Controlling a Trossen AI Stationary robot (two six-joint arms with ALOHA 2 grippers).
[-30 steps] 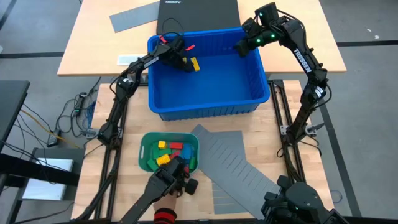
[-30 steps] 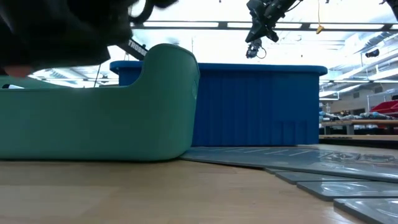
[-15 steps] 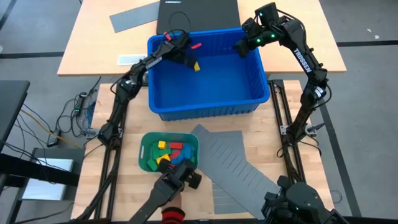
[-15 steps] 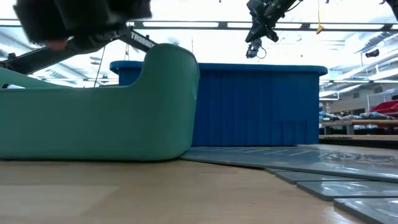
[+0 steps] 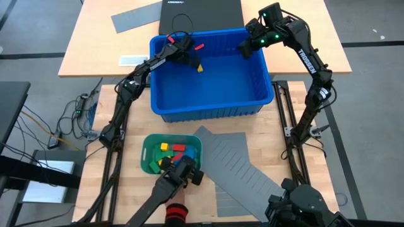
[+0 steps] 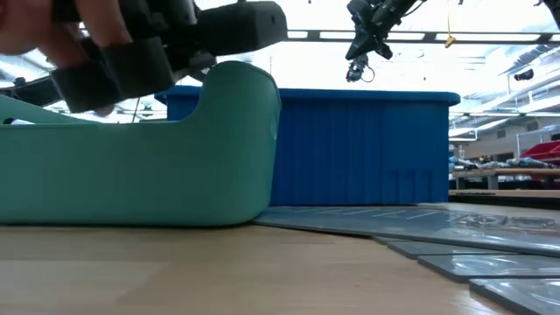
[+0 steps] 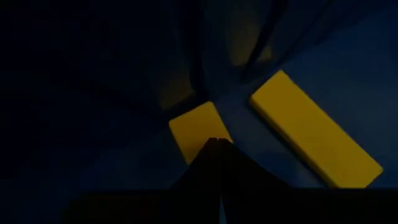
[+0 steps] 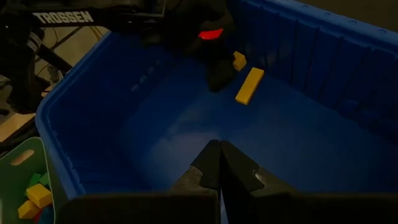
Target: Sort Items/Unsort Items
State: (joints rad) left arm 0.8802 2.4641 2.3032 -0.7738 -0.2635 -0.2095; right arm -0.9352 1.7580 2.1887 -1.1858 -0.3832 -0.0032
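**Blocks, in bin:** 2 yellow blocks [image 5: 199, 66] lie on the floor of the blue bin [image 5: 211, 112], near its far left corner, close together. The left wrist view shows a short one [image 7: 199, 127] and a long one [image 7: 314, 130].

**Blocks, outside bin:** a small heap of red, yellow, green and blue blocks [image 5: 173, 150] sits in the green tray [image 5: 146, 157], near the bin's front wall.

**Left gripper** [image 5: 187, 58]: inside the bin at the far left corner, fingers pressed together with nothing between them. The short yellow block is just ahead of the tips.

**Change, left gripper:** over the last second it has drawn slightly toward the bin's far wall. The 2 yellow blocks stayed where they were. This reads as the arm pulling clear.

**Right gripper** [image 5: 243, 47]: waiting above the bin's far right corner, fingers closed and empty. Unchanged.

**Change, tray side:** a handheld gripper tool [image 5: 186, 173], on the arm of a person in a red sleeve [image 5: 175, 213], has moved up to the tray's edge farthest from the bin. The low view now shows it over the tray rim. Its jaw state cannot be told.

**Other:** a grey divider sheet [image 5: 240, 164] lies beside the tray, in front of the bin.

**Task standing:** judged as early, with only 2 blocks in the bin and most still in the tray.
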